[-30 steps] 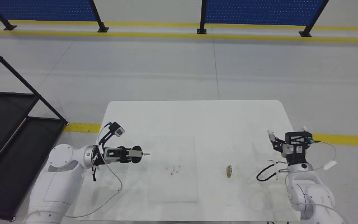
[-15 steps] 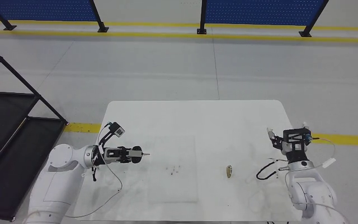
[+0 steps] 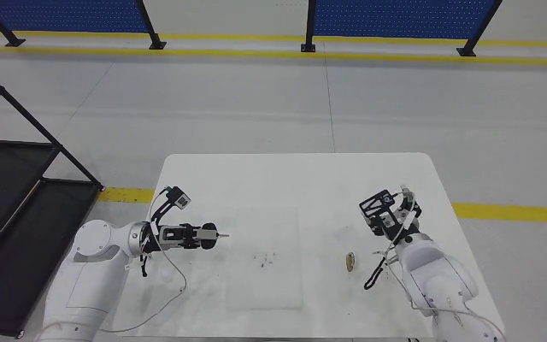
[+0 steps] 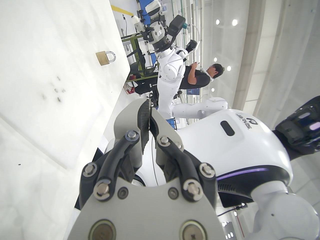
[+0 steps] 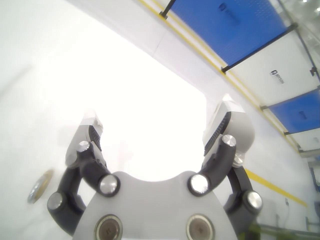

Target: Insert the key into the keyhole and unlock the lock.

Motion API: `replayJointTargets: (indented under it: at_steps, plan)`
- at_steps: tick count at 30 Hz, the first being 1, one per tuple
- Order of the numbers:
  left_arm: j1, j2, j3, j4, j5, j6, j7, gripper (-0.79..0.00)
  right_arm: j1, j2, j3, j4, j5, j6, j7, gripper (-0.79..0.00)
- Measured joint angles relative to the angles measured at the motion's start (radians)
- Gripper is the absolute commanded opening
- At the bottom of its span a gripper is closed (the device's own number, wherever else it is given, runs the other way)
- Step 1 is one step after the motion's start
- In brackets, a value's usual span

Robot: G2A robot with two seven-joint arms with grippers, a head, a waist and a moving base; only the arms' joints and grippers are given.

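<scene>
Located the padlock (image 3: 349,261) standing upright on the table (image 3: 299,179), between its middle and its right edge, closer to the near edge. Found the right gripper (image 3: 385,209) near it, on the side toward the far edge, jaws spread wide, gripping nothing. Found the left gripper (image 3: 214,234) by the left edge, pinched tight on a thin metal sliver, taken to be the key (image 3: 224,233), tip aimed across at the padlock, well apart from it. Judged the padlock small, rigid, dense for its bulk, smooth-faced, apt to slide on the bare top. Advise clamping across the flat faces of the body, leaving shackle and keyhole end free. Judged the key stiff but thin; advise guarding against twisting in the grip.
</scene>
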Motion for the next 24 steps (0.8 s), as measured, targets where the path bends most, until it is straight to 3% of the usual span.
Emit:
replayJointTargets:
  at_steps: [6, 19, 24]
  plan:
    - [0.0, 0.0, 0.0, 0.0, 0.0, 0.0, 0.0, -0.785, 0.032, -0.011, -0.026, -0.006, 0.235, -0.041, 0.188, 0.0]
    - [0.0, 0.0, 0.0, 0.0, 0.0, 0.0, 0.0, -0.785, 0.033, -0.012, -0.029, 0.003, 0.247, -0.054, 0.187, 0.0]
    - [0.0, 0.0, 0.0, 0.0, 0.0, 0.0, 0.0, -0.785, 0.087, -0.02, 0.002, -0.01, 0.51, -0.02, 0.372, 0.0]
